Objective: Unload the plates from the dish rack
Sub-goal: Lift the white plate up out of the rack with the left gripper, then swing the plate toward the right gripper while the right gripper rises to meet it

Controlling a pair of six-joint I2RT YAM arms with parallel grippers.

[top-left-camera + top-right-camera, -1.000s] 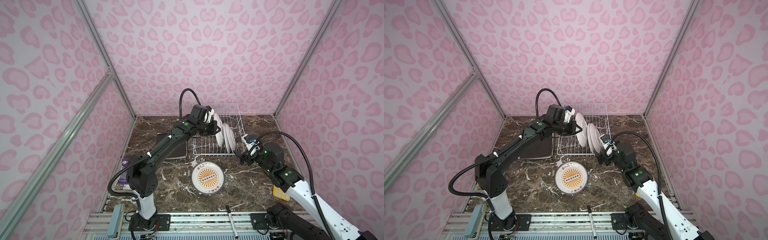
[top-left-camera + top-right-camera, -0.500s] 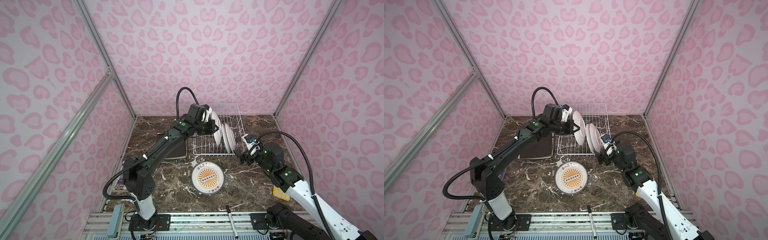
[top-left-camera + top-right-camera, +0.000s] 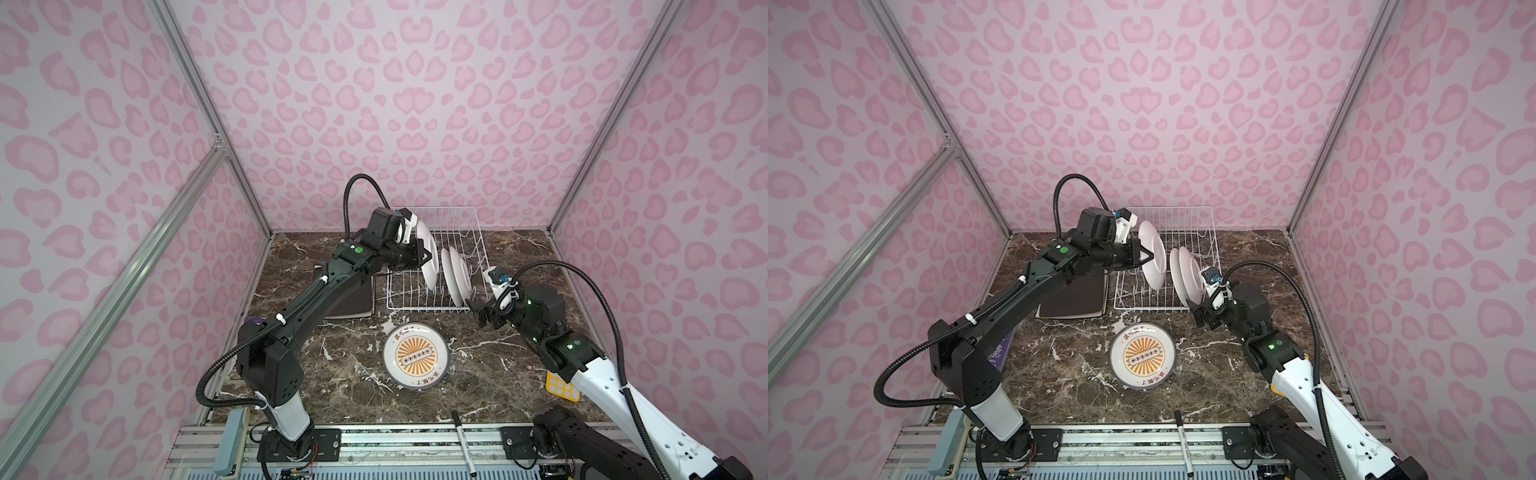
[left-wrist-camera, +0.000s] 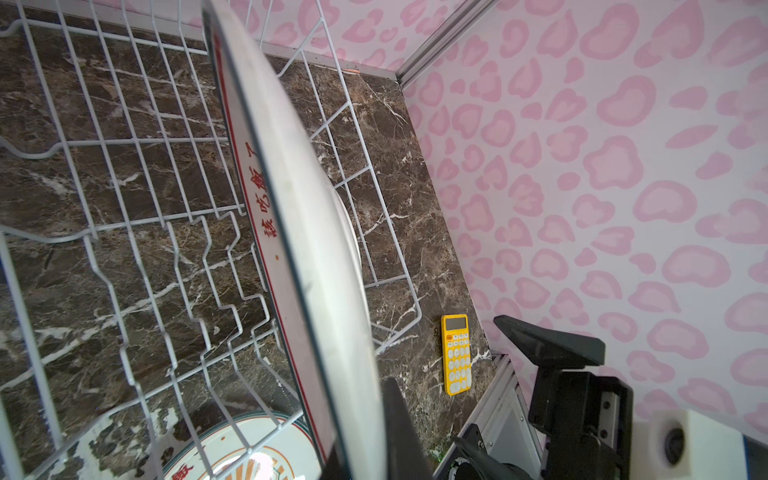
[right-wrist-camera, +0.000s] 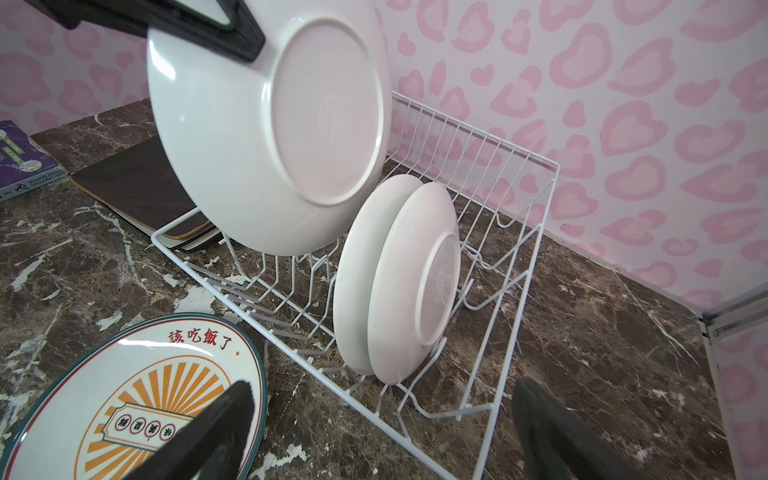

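**Desk:** How much room is there round the rack?

**Me:** The rack (image 3: 419,308) sits at the back of the table (image 3: 332,395), with its far rim near the back wall (image 3: 415,124). Its left rim is just beside a stack of notebooks. They lie flat with the dark face up, partly under my left arm. I see bare marble between the sunburst plate (image 3: 417,357) and the front rail (image 3: 374,440).

**Desk:** And the sunburst plate?

**Me:** It's flat on the table, face up, just in front of the rack's front rim and apart from it.

**Desk:** What's in the rack?

**Me:** Two plates (image 5: 399,282) stand on edge among the prongs in the right half, close together.

**Desk:** Claws?

**Me:** My left claw (image 3: 1149,255) is pinching the rim of a round plate (image 5: 266,124). I'm holding it tilted over the rack's left half. I cannot tell whether its lower edge touches the prongs. My right claw (image 3: 478,313) is spread wide near the rack's front right corner, apart from it. A yellow calculator (image 4: 457,353) lies at the table's right edge.
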